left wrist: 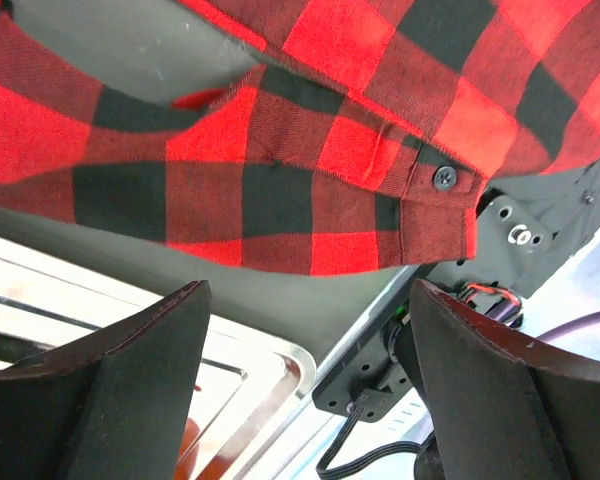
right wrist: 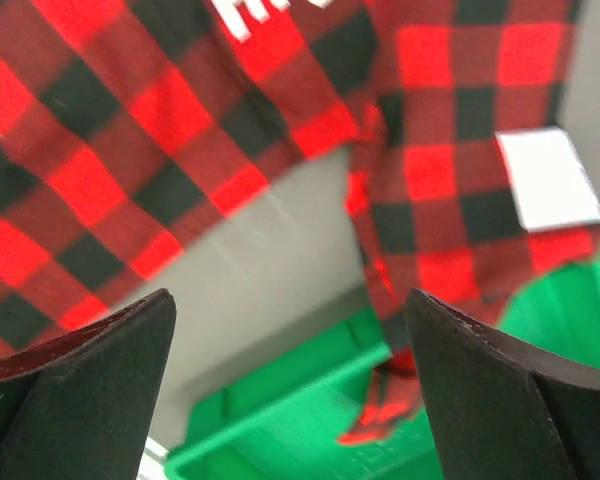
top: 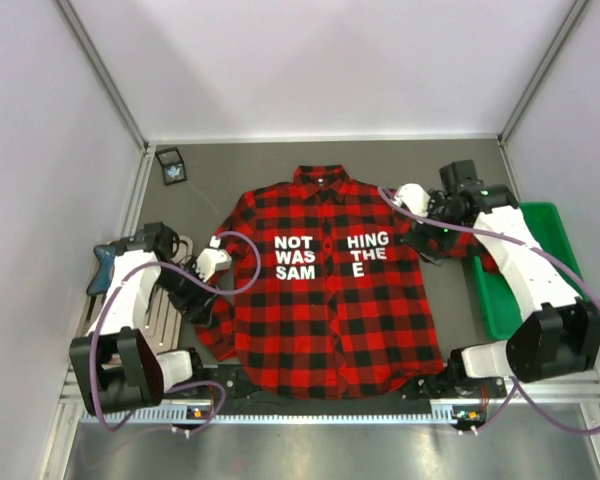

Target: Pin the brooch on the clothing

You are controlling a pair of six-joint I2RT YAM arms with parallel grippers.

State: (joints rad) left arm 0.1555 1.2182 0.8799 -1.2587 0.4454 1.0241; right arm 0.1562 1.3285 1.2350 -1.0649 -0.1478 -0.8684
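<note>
L end effector (left wrist: 308,300), R end effector (right wrist: 290,300): dark wedge jaws spread, empty; plaid shirt (top: 320,320).

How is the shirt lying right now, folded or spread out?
Spread out. The shirt lies flat, front up, lettering showing, one sleeve draping into the green bin.

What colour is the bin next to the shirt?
The bin is bright green, clearest in the top external view.

Right wrist view is blurred, and the shirt (right wrist: 110,130) lettering is clipped at the top edge. Overhead, the right arm (top: 520,250) covers most of its right sleeve and the left arm (top: 130,290) covers part of the left. Pale speck on the dark object (top: 170,165): too small to identify.
</note>
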